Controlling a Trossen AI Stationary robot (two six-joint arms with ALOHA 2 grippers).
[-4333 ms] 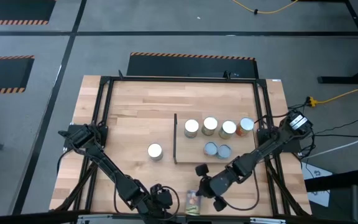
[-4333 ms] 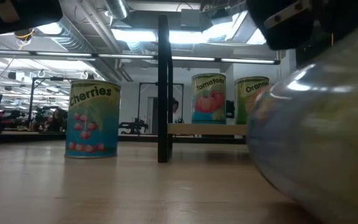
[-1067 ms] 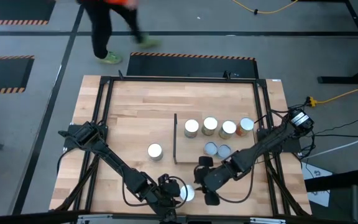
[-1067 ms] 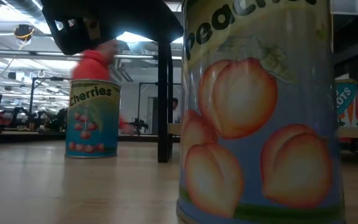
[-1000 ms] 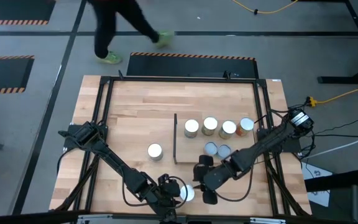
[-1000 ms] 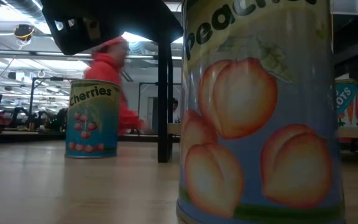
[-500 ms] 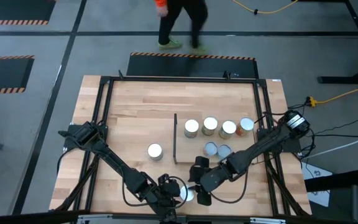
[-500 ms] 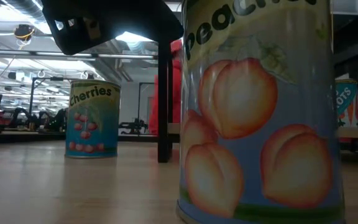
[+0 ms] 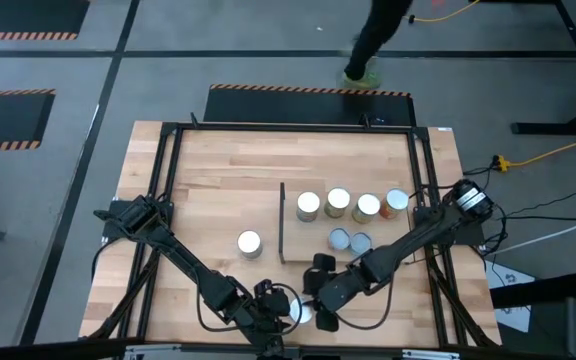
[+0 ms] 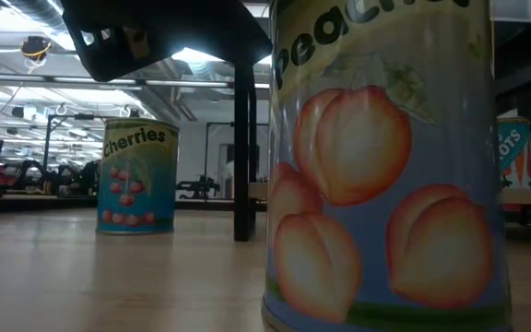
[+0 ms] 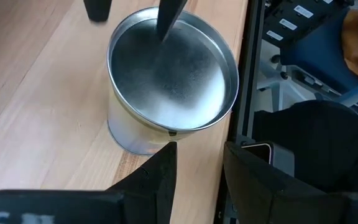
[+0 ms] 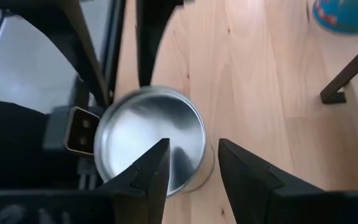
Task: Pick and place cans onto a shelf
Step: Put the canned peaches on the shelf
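Both grippers over one can at the desk's near edge

The peach can stood upright near the desk edge. Left gripper and right gripper hung beside it, jaws apart, holding nothing.

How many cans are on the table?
8. Four stand in a row on the shelf. Two sit in front of them. One stands alone left of the panel. One is at the near edge between both grippers.
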